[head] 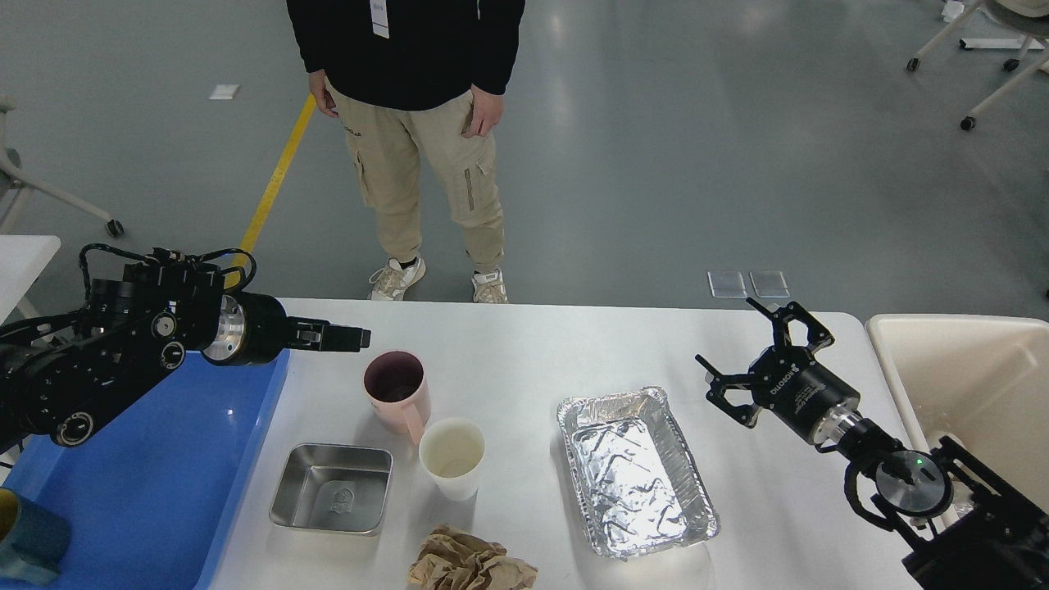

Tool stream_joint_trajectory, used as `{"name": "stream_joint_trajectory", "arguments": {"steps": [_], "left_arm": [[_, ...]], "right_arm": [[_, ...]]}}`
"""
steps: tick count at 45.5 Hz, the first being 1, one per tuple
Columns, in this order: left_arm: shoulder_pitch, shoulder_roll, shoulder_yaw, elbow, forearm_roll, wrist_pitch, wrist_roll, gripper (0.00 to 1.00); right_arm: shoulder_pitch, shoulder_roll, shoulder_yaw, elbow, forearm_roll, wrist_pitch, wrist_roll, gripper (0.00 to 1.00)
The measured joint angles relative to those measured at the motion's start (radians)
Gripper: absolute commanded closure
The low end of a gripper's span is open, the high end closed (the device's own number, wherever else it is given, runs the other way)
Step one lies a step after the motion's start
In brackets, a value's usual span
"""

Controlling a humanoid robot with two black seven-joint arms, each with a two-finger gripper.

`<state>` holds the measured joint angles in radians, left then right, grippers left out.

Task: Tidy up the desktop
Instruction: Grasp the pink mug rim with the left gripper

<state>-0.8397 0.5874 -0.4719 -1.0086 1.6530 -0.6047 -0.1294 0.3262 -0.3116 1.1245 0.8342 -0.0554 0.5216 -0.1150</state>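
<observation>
The white desktop (524, 344) holds a pink mug (397, 392), a white paper cup (452, 456), a square steel dish (332, 488), a crumpled brown paper (471, 562) and a foil tray (635, 474). My left gripper (351, 337) points right, above the tabletop just left of the pink mug, and holds nothing that I can see. It is seen side-on, so its fingers cannot be told apart. My right gripper (724, 331) is open and empty above the table, to the right of the foil tray.
A blue plastic tray (147, 467) lies at the left end with a teal object (29, 541) in its near corner. A beige bin (975, 385) stands off the right end. A person (410, 123) stands at the table's far edge.
</observation>
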Motion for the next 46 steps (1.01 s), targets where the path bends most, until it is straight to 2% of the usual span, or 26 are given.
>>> {"name": "stream_joint_trajectory", "arguments": {"steps": [25,36,46], "left_arm": [[-0.083,-0.142,0.161,0.143,0.07,0.031,-0.014,0.08],[-0.093,-0.163,0.181,0.163,0.072,0.032,-0.015,0.23],[-0.098,-0.146,0.201,0.175,0.097,0.03,-0.029,0.43]], "right_arm": [[-0.008,-0.001,0.004,0.03,0.0,0.001,0.0,0.0],[-0.009,-0.005,0.006,0.031,0.0,0.001,0.0,0.0],[-0.017,-0.006,0.009,0.044,0.0,0.002,0.0,0.0]]}}
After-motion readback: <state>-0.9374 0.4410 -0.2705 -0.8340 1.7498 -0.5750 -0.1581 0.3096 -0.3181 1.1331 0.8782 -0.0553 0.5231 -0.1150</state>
